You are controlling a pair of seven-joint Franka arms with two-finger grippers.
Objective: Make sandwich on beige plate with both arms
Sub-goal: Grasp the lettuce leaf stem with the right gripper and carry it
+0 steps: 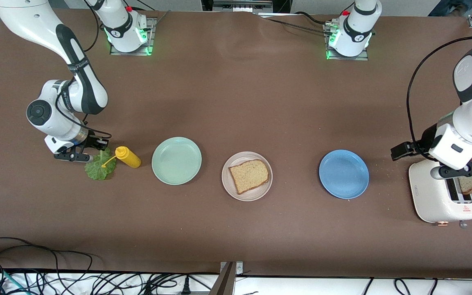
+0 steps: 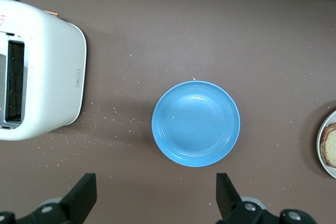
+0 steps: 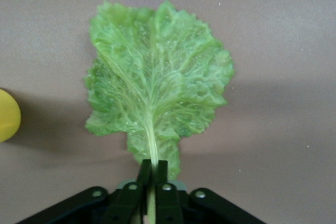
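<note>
**Sandwich half built: lettuce leaf pinched at its stem**

The sandwich is only begun: one toast slice [image 1: 249,175] lies on the beige plate [image 1: 228,188], which stands on the worktop [image 1: 236,102] between a mint-green plate [image 1: 176,160] and a blue plate [image 1: 344,173]. A second toast slice [image 1: 471,184] is seen in the slot of the white toaster [image 1: 436,200] at the left arm's end of the worktop.

The lettuce leaf [image 3: 157,93] lies at the right arm's end, just beside a yellow squeeze bottle [image 1: 128,157]. The right gripper [image 3: 153,174] is closed on the thin stem of the leaf, and the leaf is judged to rest flat on the worktop. The left gripper [image 2: 156,198] is held wide open above the worktop, between the toaster and the blue plate; nothing is carried by it.

Some risks can be judged from here. The stem is narrow and smooth, so the leaf could slip out when it is lifted. The leaf could also hang down and brush the bottle, which may then be rolled. If the leaf is released off-centre, it could fall beside the toast.
</note>
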